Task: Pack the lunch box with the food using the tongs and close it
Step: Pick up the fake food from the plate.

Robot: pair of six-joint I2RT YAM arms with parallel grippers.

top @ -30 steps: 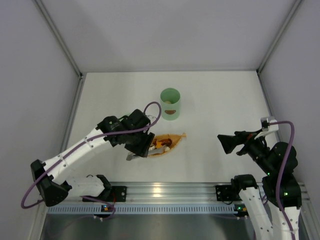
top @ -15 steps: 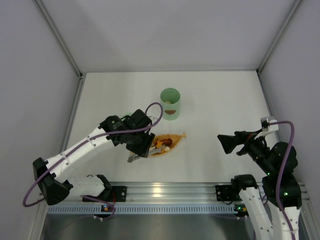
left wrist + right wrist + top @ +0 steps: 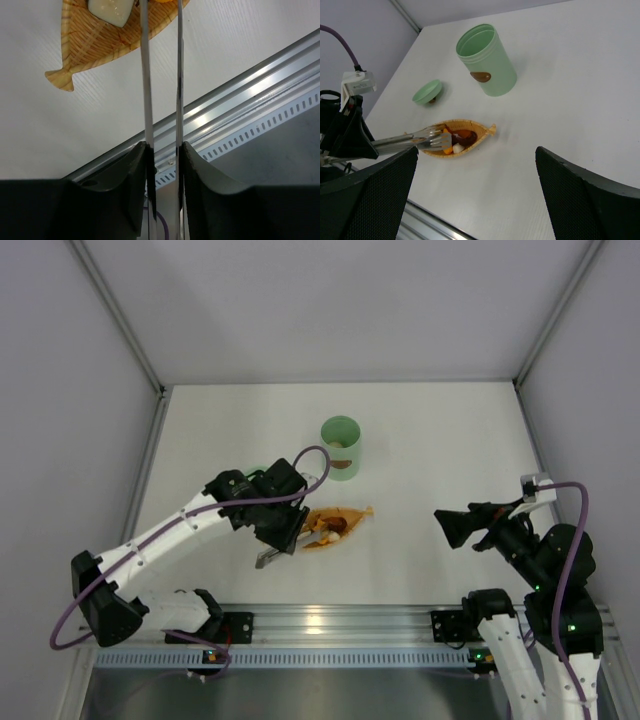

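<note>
The mint-green lunch box (image 3: 340, 448) (image 3: 487, 62) stands open and upright at mid-table. Its round lid (image 3: 427, 92) lies to its left. Food (image 3: 331, 527) (image 3: 461, 139) in white, orange and dark red-brown sits in an orange leaf-shaped tray (image 3: 352, 514) (image 3: 482, 129) (image 3: 95, 47). My left gripper (image 3: 288, 532) (image 3: 162, 150) is shut on the silver tongs (image 3: 146, 90) (image 3: 402, 143), pressing both arms inward. The tong tips reach into the tray at an orange piece. My right gripper (image 3: 446, 526) (image 3: 476, 150) hangs open and empty to the tray's right.
An aluminium rail (image 3: 330, 620) (image 3: 240, 95) runs along the table's near edge. Grey walls close in the left, back and right. Bare white tabletop (image 3: 440, 440) lies between the lunch box and my right arm.
My left gripper has squeezed the tongs narrower. The right arm has not moved.
</note>
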